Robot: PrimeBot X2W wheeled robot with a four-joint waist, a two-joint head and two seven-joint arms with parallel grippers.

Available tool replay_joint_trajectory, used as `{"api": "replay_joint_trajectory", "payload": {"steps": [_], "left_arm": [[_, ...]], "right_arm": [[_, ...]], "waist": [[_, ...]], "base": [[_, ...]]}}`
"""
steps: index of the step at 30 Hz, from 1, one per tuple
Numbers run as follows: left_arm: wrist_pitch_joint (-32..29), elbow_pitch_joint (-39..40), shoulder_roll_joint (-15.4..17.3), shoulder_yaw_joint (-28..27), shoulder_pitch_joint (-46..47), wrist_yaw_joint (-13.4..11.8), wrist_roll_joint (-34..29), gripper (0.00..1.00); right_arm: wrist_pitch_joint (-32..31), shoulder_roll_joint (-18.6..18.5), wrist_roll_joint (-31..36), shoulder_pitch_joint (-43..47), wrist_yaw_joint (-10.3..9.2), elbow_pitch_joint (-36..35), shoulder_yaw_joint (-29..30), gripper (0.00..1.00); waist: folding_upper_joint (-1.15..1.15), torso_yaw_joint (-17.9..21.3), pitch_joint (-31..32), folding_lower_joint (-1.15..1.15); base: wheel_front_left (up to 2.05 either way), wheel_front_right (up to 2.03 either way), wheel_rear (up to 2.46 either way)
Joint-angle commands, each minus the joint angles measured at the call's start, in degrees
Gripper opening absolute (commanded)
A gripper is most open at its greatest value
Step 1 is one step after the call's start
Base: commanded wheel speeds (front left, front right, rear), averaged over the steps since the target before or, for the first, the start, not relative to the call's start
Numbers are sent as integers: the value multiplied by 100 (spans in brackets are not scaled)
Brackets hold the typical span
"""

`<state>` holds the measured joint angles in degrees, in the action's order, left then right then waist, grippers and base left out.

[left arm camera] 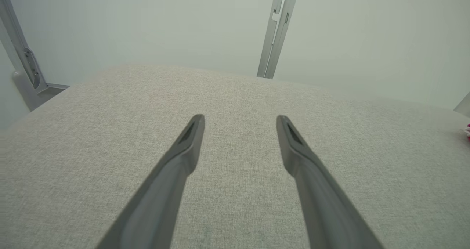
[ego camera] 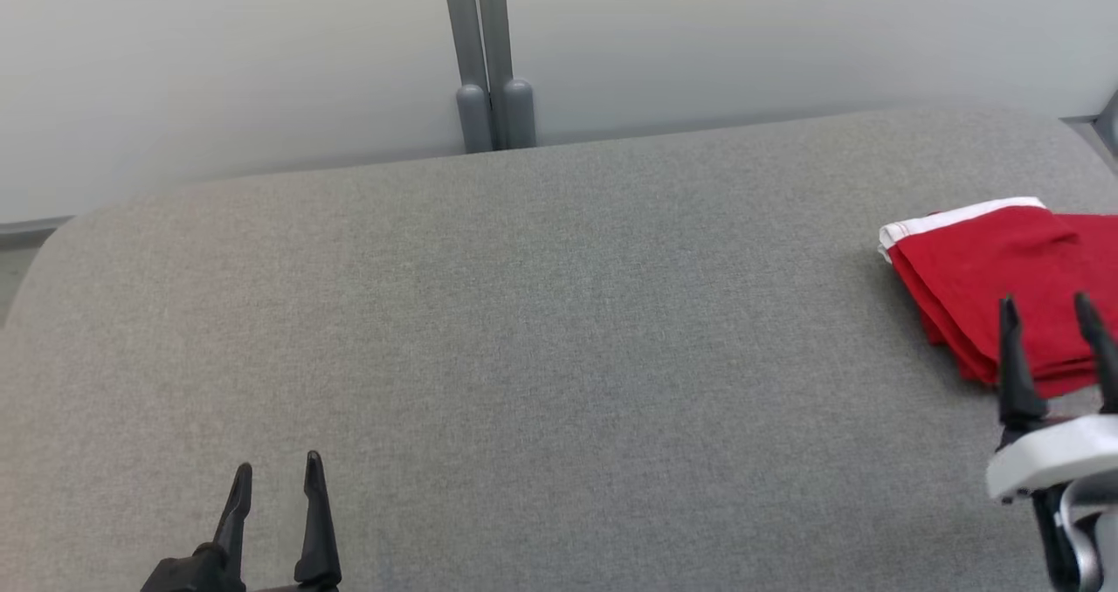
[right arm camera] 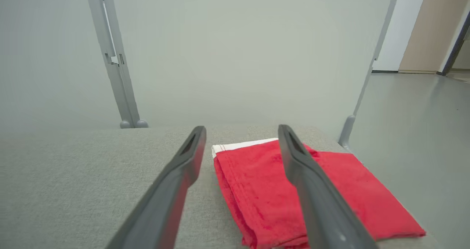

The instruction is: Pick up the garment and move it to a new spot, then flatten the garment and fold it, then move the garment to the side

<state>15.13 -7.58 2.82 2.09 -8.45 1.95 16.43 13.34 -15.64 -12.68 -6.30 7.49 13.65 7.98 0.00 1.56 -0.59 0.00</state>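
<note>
Head view: folded red garment [ego camera: 996, 269] lies at the far right of the grey upholstered surface [ego camera: 559, 330]. A white band [ego camera: 961, 216] runs along its far edge, and the layers are stacked fairly squarely. Right gripper [ego camera: 1046, 299] sits at the near edge of the stack, jaws wide apart, nothing between them. Right wrist view puts one finger over the cloth and the other over bare upholstery just left of the fold. Cannot tell for certain whether the fingertips hang clear of the fabric or brush it. Left gripper [ego camera: 278, 463] is at lower left, jaws also apart and empty, well apart from the garment.

Judgement: the fold looks done and the piece looks placed at the side, so the step in hand is the let-go and retreat.

To do it well:
- Lift straight up before any sideways travel, so a fingertip does not snag the top layer and drag the fold open.
- Hold the jaws spread.
- Avoid any nudge rightward. The garment's right side runs close to the surface's edge, possibly with a slight overhang; the view is poor there.
- Left arm needs no part.
</note>
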Motion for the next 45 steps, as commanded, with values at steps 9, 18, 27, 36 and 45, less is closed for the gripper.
{"api": "replay_joint_trajectory", "payload": {"steps": [9, 18, 27, 36, 45], "left_arm": [[-1, -185, 16, 2, -59, 115, -134, 100], [-1, -259, 16, 136, 45, 247, -158, 100], [-1, -295, 16, 211, 76, 239, -123, 100], [0, -265, -2, 278, 79, 200, -138, 0], [-93, -564, -6, 279, 16, 216, 218, 0]], "right_arm": [[184, 1076, 793, 1051, -4, -617, 168, 100], [187, 1251, 969, 1339, -4, -774, 103, 100], [188, 1266, 927, 1216, -4, -646, -24, 100], [165, 1279, 931, 1249, 4, -552, -103, 0], [19, 1353, 541, 1249, 4, -197, -83, 0]], "waist": [[0, -125, 315, 0], [0, -194, 316, 0], [0, -230, 294, 0], [0, -318, 278, 0], [0, -315, 271, 0]], "base": [[0, 0, 0], [0, 0, 0], [0, 0, 0], [0, 0, 0], [0, 0, 0]]}}
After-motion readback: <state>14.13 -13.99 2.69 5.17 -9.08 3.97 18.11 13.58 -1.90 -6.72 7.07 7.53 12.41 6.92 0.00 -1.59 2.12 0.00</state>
